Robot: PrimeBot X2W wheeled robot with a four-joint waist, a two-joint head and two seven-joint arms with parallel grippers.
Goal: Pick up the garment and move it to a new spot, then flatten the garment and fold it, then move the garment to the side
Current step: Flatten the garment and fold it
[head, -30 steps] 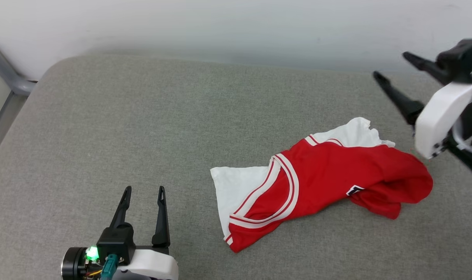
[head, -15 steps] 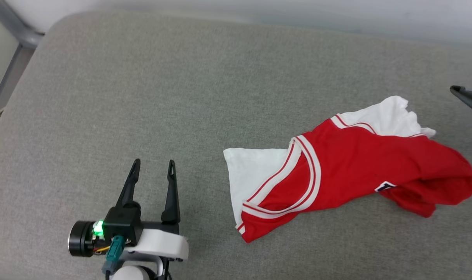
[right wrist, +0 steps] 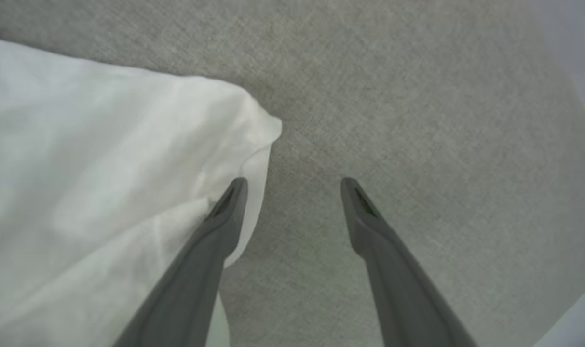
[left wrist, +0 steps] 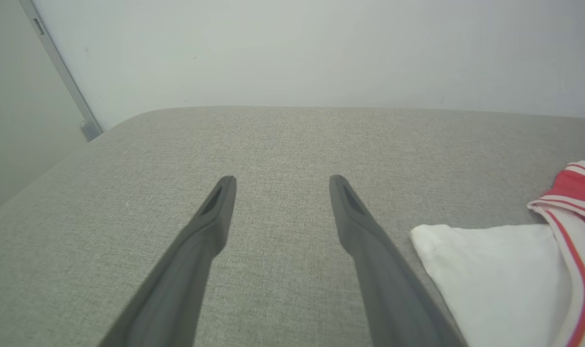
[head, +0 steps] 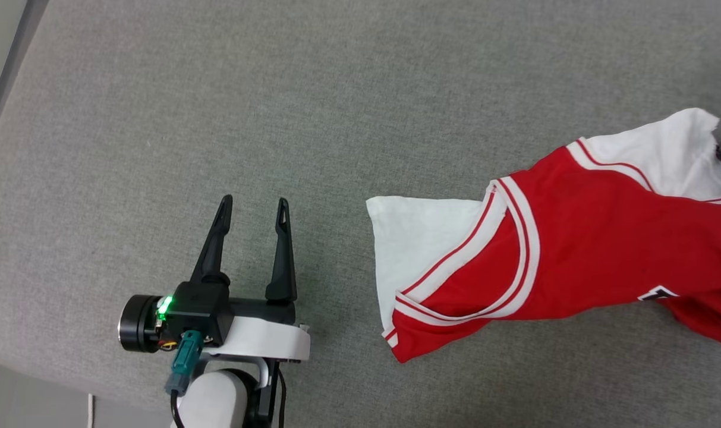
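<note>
- garment [head: 598, 238]: red body, white sleeves, red-and-white striped trim
- padded surface [head: 336, 89]: grey woven fabric
- left end effector [head: 254, 201]: black fingers [head: 213, 249], green light [head: 165, 304], white casing [head: 259, 342]

No legible text, garment [head: 604, 249] print fragment unreadable

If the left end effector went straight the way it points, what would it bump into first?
Probably nothing soon. The left end effector points across the grey cushion toward the pale wall. The garment lies off to its right. Its height above the cushion is unclear.
</note>
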